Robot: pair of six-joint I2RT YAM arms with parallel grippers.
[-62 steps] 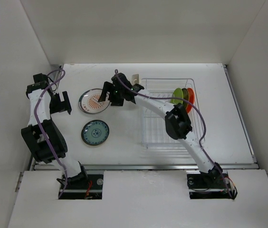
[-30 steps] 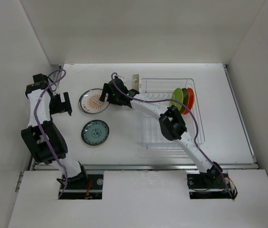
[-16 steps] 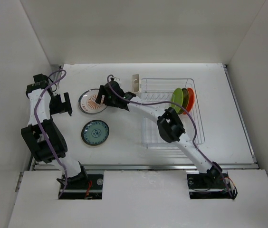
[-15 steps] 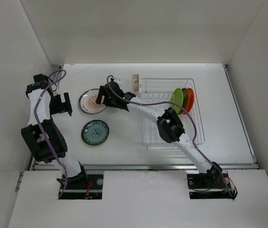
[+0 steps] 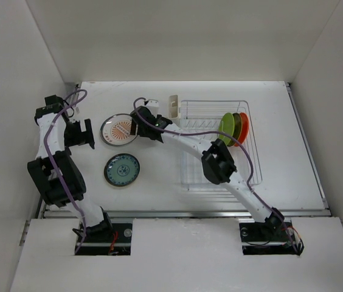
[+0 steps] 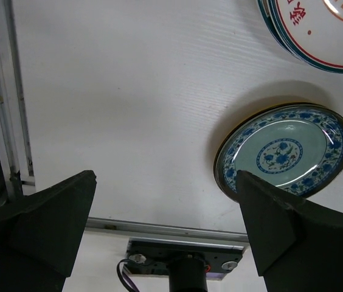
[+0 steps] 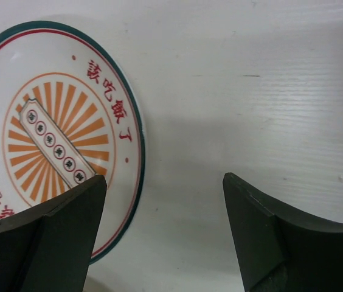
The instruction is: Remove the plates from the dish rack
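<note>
Easing down to orange-centre plate (image 7: 56,131), R end effector (image 7: 163,182) open, empty; L end effector (image 6: 165,182) same

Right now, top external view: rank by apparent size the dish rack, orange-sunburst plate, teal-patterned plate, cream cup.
1. dish rack: clearly largest.
2-3. orange-sunburst plate and teal-patterned plate: they look about alike, so I won't rank them.
4. cream cup: smallest.

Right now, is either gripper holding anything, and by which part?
Nothing is held. The left gripper and the right gripper are both open and empty.
</note>
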